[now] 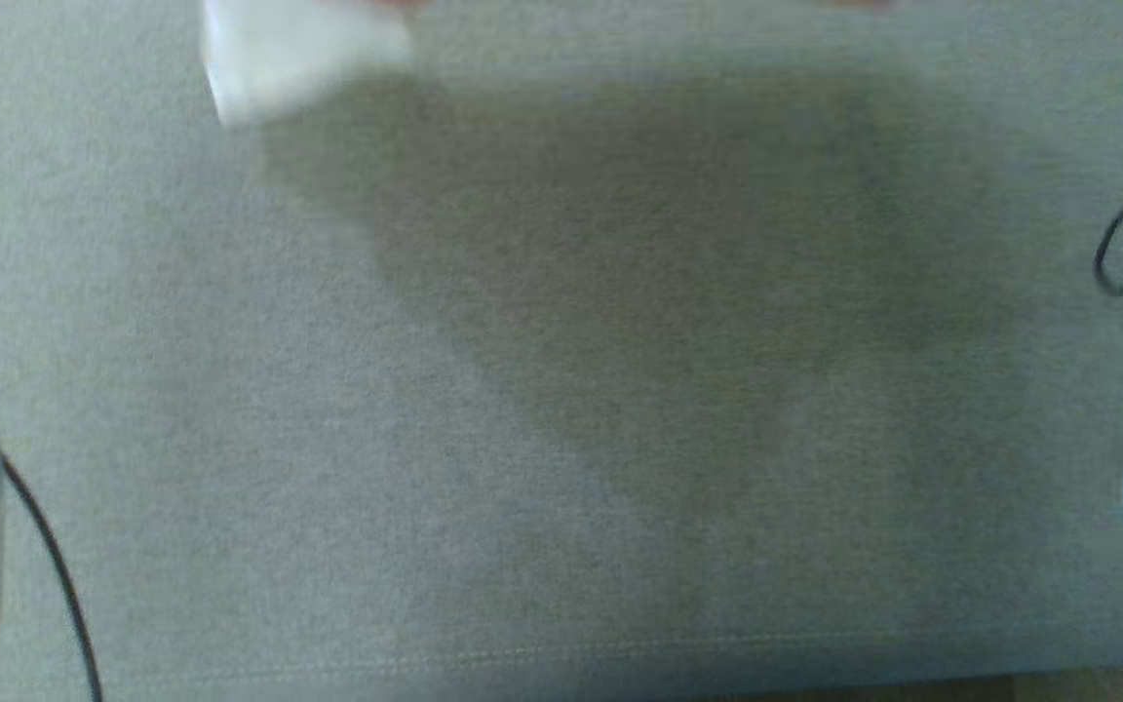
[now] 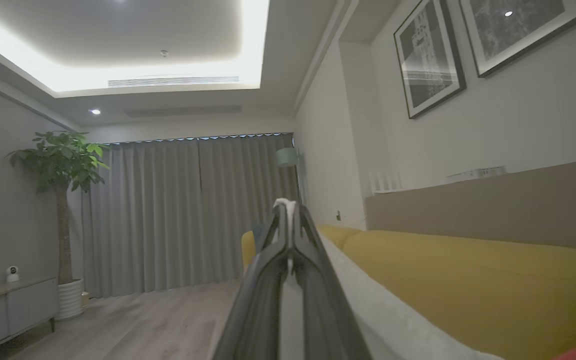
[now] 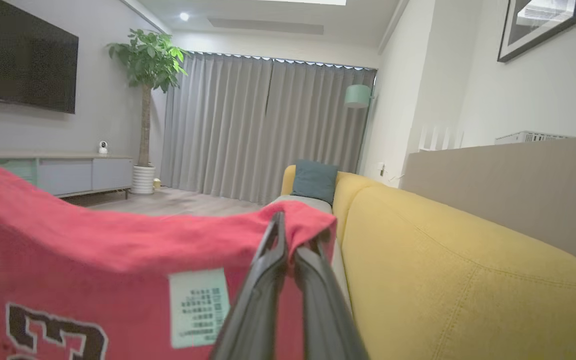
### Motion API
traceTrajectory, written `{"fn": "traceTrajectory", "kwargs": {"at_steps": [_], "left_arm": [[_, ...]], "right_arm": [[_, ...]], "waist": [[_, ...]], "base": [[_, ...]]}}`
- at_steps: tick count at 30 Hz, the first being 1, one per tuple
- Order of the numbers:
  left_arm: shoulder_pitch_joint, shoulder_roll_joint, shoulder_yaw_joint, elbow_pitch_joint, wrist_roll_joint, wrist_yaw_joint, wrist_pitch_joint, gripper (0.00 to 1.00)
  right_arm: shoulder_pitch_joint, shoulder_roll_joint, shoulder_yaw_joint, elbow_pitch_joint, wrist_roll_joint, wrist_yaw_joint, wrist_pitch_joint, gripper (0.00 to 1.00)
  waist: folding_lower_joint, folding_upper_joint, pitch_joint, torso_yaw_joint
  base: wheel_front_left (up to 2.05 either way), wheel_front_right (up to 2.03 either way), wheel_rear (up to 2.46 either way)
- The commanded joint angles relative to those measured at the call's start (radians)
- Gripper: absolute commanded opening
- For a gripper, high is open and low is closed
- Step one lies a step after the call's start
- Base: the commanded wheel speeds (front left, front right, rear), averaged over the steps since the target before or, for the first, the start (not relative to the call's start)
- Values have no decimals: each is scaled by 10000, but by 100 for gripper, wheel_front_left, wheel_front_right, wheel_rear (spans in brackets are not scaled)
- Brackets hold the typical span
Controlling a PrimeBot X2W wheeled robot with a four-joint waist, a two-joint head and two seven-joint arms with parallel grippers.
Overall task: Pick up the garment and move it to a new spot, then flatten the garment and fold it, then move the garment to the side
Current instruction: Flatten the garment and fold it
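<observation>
Aloft beside a yellow sofa's backrest (image 3: 443, 270), a red shirt (image 3: 93, 250) hangs from the right gripper (image 3: 295, 234), whose two dark fingers are clamped together on the upper edge of the cloth near one corner. The fabric sags in a soft curve away from that pinch, which suggests a light, limp knit that will drape, stretch and crease rather than hold any shape. It looks neither slippery nor fragile, though a hold at one corner is likely to let it bunch. Hems, shoulder seams and corners appear the soundest places to take hold, one in each gripper, so the cloth can be drawn taut before it is laid flat. A white care label (image 3: 199, 307) sewn to the shirt carries rows of print too small to read. Bold block characters (image 3: 58, 330), dark with white edging, run off the lower left of the right wrist view, cropped past reading. The left gripper (image 2: 288, 212) is closed too, a pale sliver (image 2: 286, 202) nipped at its tips; whether that is part of the shirt cannot be told. Below, in the head view, the sofa's grey seat cushion (image 1: 230, 439) lies under a broad shadow (image 1: 669, 292), and in the right wrist view a teal cushion (image 3: 314, 181) sits at the sofa's far end.
</observation>
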Motion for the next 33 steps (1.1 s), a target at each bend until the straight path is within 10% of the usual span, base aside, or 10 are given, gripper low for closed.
{"fn": "traceTrajectory", "kwargs": {"at_steps": [1, 18, 33], "left_arm": [[-744, 321, 168, 117, 164, 16, -246, 0], [716, -1345, 276, 3325, -752, -703, -2008, 0], [5201, -1491, 1230, -282, -1468, -1249, -2015, 0]], "right_arm": [[-575, 229, 19, 192, -326, 65, -257, 0], [-1182, 799, -1768, 5776, -2529, 65, -2518, 0], [1971, 680, -413, 3428, 1169, 65, -2613, 0]], "waist": [[-2, 0, 313, 304], [-2, 0, 2077, 1264], [-2, 0, 1002, 805]], "base": [[0, 0, 0], [0, 0, 0], [0, 0, 0]]}}
